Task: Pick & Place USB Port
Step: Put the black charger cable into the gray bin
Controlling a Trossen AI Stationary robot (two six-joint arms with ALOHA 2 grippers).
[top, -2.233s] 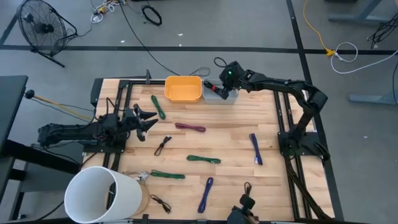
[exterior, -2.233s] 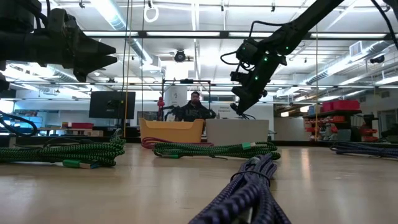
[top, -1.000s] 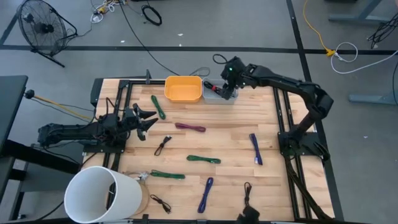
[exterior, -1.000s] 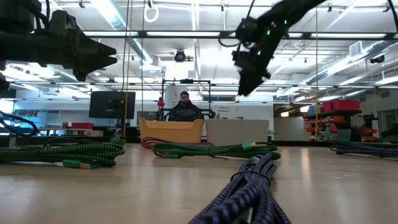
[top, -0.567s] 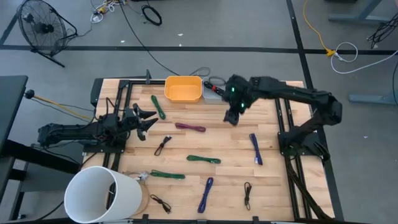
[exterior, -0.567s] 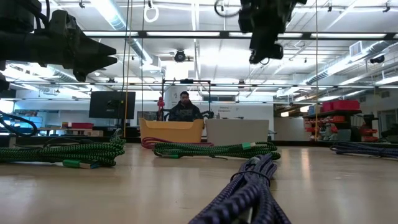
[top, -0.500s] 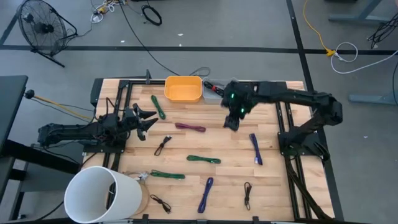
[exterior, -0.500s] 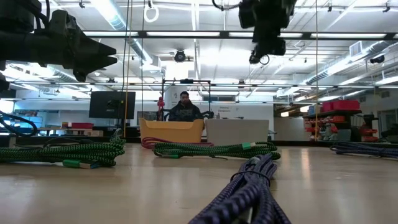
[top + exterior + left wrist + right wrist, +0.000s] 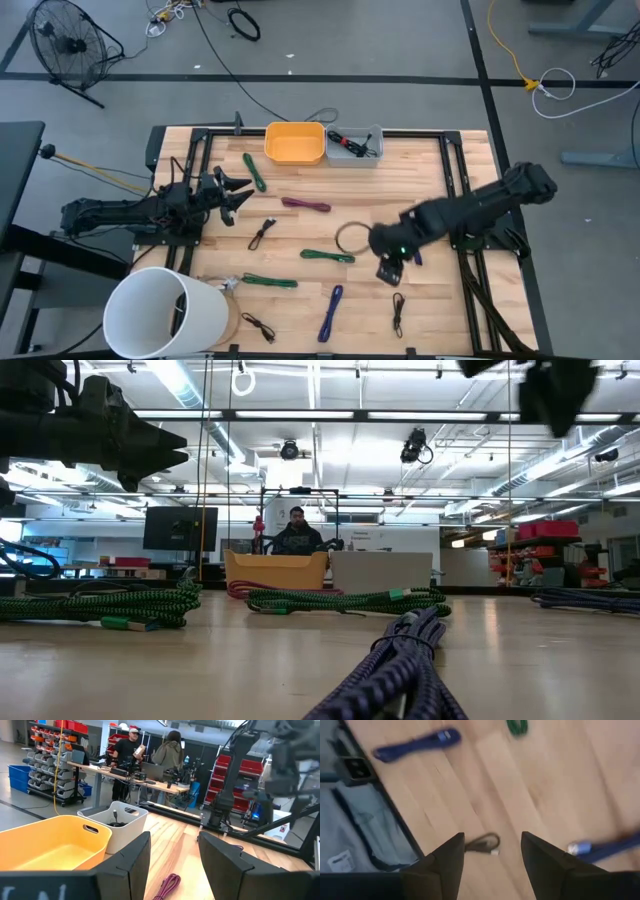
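1. From above, I saw my right end effector [image 9: 389, 270] hovering over the front right part of the wooden bench [image 9: 440, 300], fingers spread apart and holding nothing.
2. In the right wrist view, a small black USB cable [image 9: 483, 843] lay on the bench between those open fingers [image 9: 449, 865], with blue cables on either side.
3. The grey bin [image 9: 354, 146] at the back edge, touching the yellow bin [image 9: 294, 142], held dark cables.
4. My left end effector [image 9: 236, 193] waited at the left edge, fingers apart and empty.
5. Green, purple and blue cables lay scattered across the bench.
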